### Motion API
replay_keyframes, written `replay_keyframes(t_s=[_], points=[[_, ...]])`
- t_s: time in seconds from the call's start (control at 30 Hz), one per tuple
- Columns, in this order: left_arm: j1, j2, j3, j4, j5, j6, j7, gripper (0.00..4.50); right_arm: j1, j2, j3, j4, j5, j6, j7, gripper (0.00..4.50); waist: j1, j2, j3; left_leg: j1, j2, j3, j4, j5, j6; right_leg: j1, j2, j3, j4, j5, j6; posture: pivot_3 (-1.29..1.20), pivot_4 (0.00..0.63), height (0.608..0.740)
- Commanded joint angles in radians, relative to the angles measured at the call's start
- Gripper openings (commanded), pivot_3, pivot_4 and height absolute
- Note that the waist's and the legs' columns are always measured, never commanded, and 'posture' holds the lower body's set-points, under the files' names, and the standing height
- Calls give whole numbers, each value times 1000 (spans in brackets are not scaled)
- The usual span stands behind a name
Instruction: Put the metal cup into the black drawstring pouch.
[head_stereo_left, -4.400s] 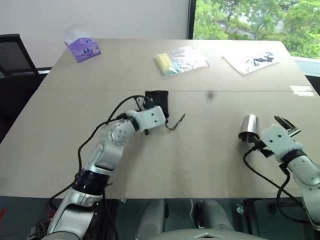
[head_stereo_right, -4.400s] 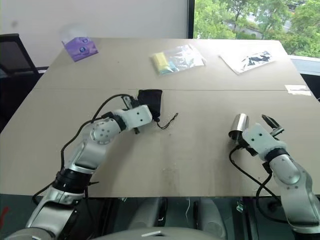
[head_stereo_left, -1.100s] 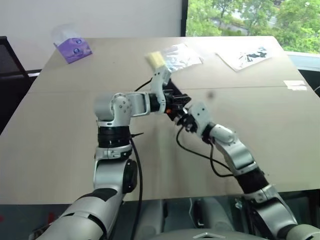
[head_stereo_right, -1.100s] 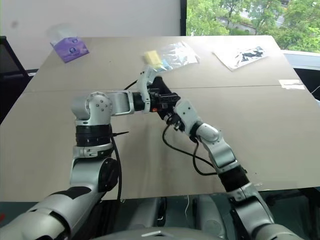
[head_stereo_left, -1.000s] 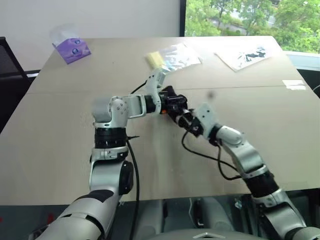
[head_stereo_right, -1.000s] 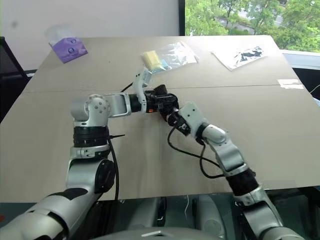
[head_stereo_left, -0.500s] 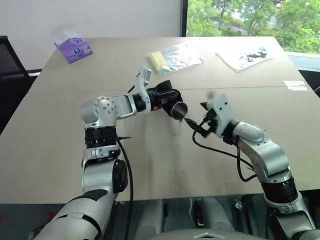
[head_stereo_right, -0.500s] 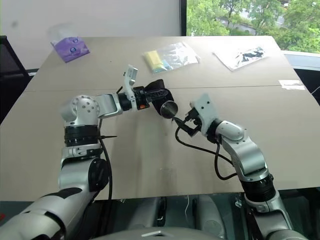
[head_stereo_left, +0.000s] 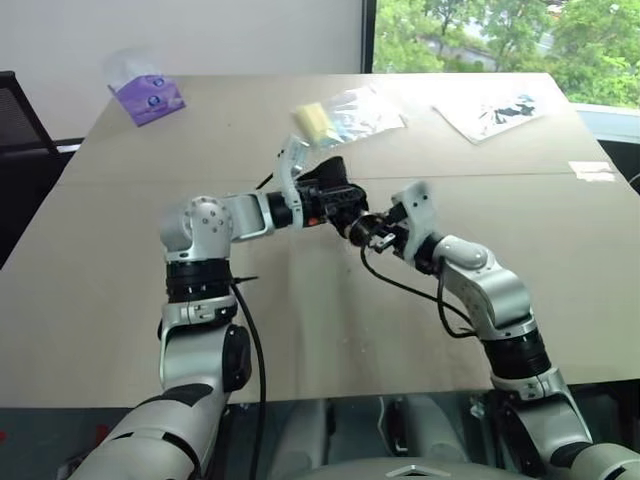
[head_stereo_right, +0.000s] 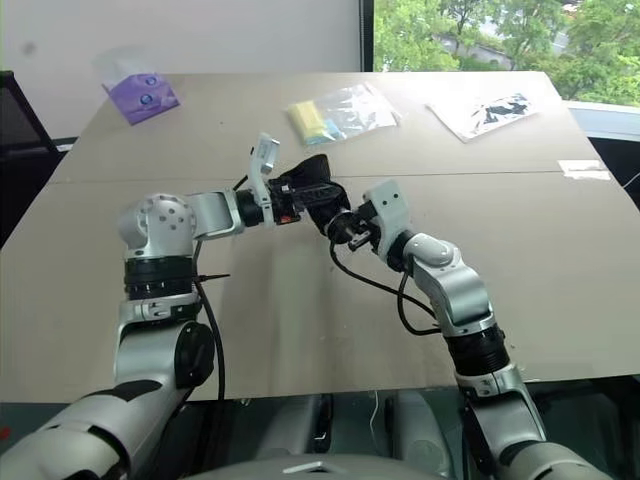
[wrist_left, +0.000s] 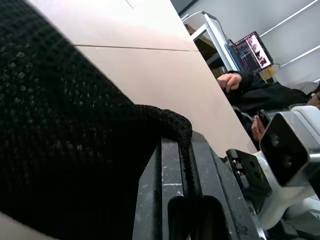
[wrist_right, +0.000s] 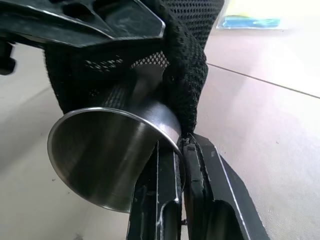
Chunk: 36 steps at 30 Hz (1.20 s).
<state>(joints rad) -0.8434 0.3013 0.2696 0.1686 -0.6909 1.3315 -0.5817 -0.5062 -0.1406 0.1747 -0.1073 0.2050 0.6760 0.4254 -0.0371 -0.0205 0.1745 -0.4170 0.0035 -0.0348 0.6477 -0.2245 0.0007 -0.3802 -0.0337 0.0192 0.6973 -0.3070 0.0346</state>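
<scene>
A beige table (head_stereo_left: 120, 300) is filling the room under a white wall (head_stereo_left: 200, 35). Daylight is coming through a window (head_stereo_left: 500, 35) showing green trees. A black chair (head_stereo_left: 15, 115) is standing beside the table's left edge.

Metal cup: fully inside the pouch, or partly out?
Partly out: the metal cup has its open rim protruding from the black drawstring pouch.

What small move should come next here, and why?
Probably pull the pouch edge further over the cup. The cup sits only partly inside, its open rim sticking out, while the right gripper is shut on the cup's rim and the left gripper pinches the fabric.
</scene>
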Motion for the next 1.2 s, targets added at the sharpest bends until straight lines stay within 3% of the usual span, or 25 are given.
replay_keyframes(t_s=[0.03, 0.2, 0.37, 0.57, 0.77, 0.93, 1.07, 1.17, 1.2], points=[[0, 14, 14, -57, -36, 4, 5, 0, -21, 1, -6, -28, 6, -20, 4, 32, 0, 0, 0, 0, 0, 0, 0, 0, 0, 0, 0, 0, 0, 0, 0, 0, 150, 740], [7, 14, 12, -70, -62, 30, 14, 0, -43, 15, -26, -31, 23, -2, -8, 32, -1, 0, 0, 0, 0, 0, 0, 0, 0, 0, 0, 0, 0, 0, 0, 0, 150, 740], [22, -9, 0, -167, -125, 98, 19, 0, -82, 118, -88, 62, 61, 27, -81, 32, -3, 0, 0, 0, 1, 0, 0, 0, 0, 0, -1, 0, 0, 0, 0, 0, 150, 740], [50, -43, 36, -222, -185, 160, 27, 0, -96, 310, -313, 235, 283, 33, -121, 32, -2, 0, 0, 0, 1, 0, 0, 0, 0, 0, -1, 1, 0, 0, 0, 0, 150, 740], [102, -76, 30, -272, -188, 152, 54, 0, -104, 356, -327, 258, 352, -5, -160, 32, -1, 0, 0, 0, 0, 0, -1, 0, 0, 0, -1, 2, 0, 0, 0, 0, 150, 740], [169, -88, 13, -357, -190, 139, 74, 0, -133, 407, -468, 290, 604, 33, -229, 32, -2, 0, 0, 0, 1, 0, -1, 0, 0, 0, -2, 3, 0, 0, 0, 0, 150, 740], [161, -152, 50, -364, -211, 143, 120, 0, -114, 362, -398, 263, 642, 50, -189, 32, -2, 0, 0, 0, 1, 0, -1, 0, 0, 0, -1, 3, 0, 0, 0, 0, 150, 740], [74, -298, 154, -310, -267, 160, 226, 0, -99, 302, -228, 246, 468, -61, -137, 32, -1, 0, 0, 0, 1, 1, -1, 0, 0, 0, -1, 3, 0, 0, 0, 0, 150, 740], [40, -343, 200, -288, -295, 177, 263, 0, -92, 251, -118, 248, 338, -153, -100, 32, -1, 0, 0, 0, 1, 1, 0, -1, 1, 0, -1, 3, 0, 0, 0, 0, 150, 740]])
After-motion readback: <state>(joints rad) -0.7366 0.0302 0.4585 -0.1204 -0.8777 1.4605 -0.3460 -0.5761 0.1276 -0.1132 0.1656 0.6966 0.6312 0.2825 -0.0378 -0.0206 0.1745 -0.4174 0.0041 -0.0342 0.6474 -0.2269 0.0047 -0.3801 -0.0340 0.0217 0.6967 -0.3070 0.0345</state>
